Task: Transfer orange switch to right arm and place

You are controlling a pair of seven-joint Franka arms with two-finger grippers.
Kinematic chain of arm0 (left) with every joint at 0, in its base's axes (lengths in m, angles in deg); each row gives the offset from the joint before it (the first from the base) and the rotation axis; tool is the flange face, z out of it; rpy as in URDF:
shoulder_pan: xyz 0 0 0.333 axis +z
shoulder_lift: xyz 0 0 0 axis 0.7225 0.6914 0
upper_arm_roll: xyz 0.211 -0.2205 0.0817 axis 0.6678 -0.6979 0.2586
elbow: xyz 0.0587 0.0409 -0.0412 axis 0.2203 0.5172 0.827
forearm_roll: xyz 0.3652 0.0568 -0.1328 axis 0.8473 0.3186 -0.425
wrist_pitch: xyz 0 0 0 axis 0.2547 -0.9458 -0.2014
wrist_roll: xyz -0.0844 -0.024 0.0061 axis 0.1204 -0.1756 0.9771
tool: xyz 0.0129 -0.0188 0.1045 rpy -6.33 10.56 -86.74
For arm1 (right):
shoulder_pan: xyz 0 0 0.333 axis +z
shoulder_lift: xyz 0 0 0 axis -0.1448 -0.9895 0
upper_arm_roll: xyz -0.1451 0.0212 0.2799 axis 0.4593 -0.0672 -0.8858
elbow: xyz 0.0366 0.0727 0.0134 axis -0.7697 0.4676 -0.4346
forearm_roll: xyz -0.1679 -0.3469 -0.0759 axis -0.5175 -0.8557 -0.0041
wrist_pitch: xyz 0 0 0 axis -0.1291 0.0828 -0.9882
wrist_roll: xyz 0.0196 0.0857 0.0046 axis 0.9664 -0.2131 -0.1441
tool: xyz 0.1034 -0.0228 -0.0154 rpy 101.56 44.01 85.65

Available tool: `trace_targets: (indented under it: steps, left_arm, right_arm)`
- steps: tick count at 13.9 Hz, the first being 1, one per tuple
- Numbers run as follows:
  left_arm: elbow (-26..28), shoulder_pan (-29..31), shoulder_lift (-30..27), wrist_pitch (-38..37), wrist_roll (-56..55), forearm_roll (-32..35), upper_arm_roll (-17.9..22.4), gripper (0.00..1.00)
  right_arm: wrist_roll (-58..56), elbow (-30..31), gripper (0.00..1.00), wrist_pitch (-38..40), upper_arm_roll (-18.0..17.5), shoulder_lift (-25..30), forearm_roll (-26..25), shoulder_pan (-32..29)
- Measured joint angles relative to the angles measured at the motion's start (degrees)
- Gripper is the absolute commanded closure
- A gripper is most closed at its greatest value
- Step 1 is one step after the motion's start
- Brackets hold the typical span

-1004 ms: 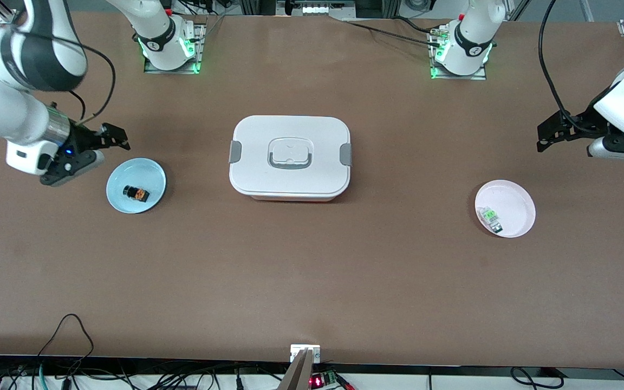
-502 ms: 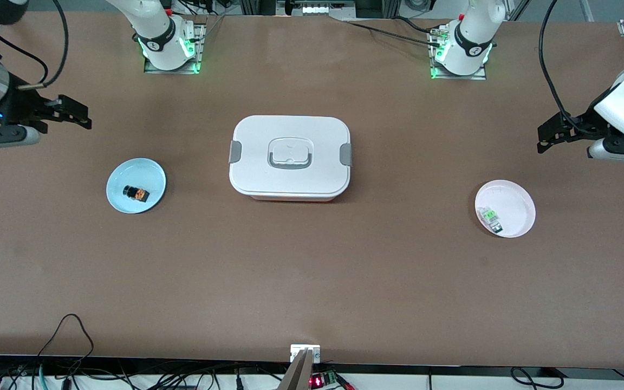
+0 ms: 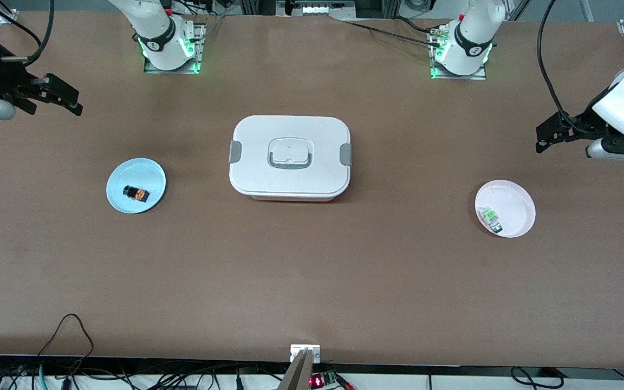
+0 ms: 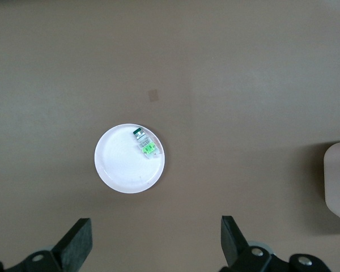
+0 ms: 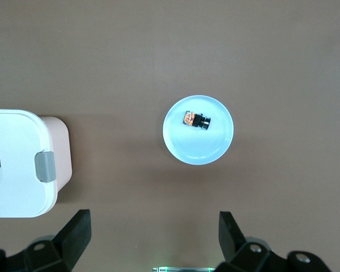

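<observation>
The orange switch (image 3: 136, 193), black with an orange-brown body, lies on a light blue plate (image 3: 149, 172) toward the right arm's end of the table. In the right wrist view the switch (image 5: 196, 120) lies on the same plate (image 5: 203, 148). My right gripper (image 3: 58, 96) is open and empty, raised over bare table at that end, apart from the plate; its jaws also show wide apart in the right wrist view (image 5: 153, 232). My left gripper (image 3: 542, 140) is open and empty, raised at the left arm's end, and waits there; it shows open in the left wrist view (image 4: 156, 243).
A white lidded box (image 3: 289, 157) with grey clips stands at the table's middle. A pale pink plate (image 3: 513, 203) with a small green-and-clear component (image 3: 490, 218) lies below my left gripper, also in the left wrist view (image 4: 122, 170). Cables hang along the near table edge.
My right gripper has drawn up and away from the blue plate toward the table's end, leaving the switch on the plate. The left arm has barely moved.
</observation>
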Motion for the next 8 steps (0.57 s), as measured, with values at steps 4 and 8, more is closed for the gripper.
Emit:
trace_targets:
  steps: [4, 8]
  left_arm:
    - [0.0, -0.1, 0.0, 0.0, -0.2, -0.1, -0.1, 0.0]
    - [0.0, -0.1, 0.0, 0.0, -0.2, -0.1, -0.1, 0.0]
  right_arm:
    - [-0.7, -1.5, 0.0, -0.3, -0.2, 0.0, -0.3, -0.3]
    - [-0.8, -2.2, 0.0, -0.3, -0.2, 0.0, -0.3, -0.7]
